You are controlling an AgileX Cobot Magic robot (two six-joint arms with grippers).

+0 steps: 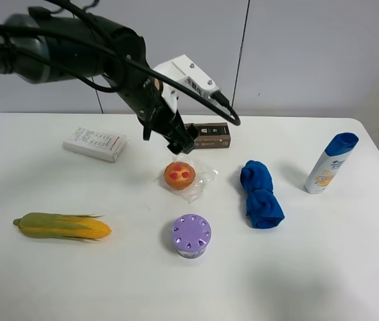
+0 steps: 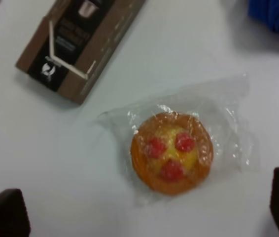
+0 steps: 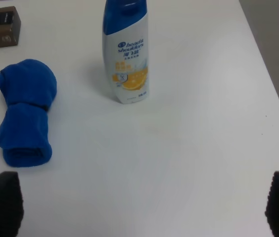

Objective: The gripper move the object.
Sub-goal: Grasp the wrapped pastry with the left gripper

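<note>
Left claw (image 1: 181, 142) hangs above the counter (image 1: 310, 274), released: in its wrist view the two dark fingertips (image 2: 4, 213) stand wide apart with nothing between them. The tart (image 1: 179, 174), orange with three red spots, lies flat on the counter directly under this claw and apart from it, sealed in a crinkly clear wrapper (image 1: 203, 182) that spreads out to the claw's right. Brown box (image 1: 207, 135) lies just behind the claw, near the tart but not touching it. White carton (image 1: 94, 144) is well off to the claw's left. Purple vented container (image 1: 191, 235) stands in front of the claw, beyond the tart. Corn cob (image 1: 62, 226) lies far to the front-left. Right claw (image 3: 142, 205) is also released, holding nothing, over bare counter. Rolled blue cloth (image 3: 25, 112) lies ahead of it to its left, and the shampoo bottle (image 3: 126, 49) lies straight ahead.
</note>
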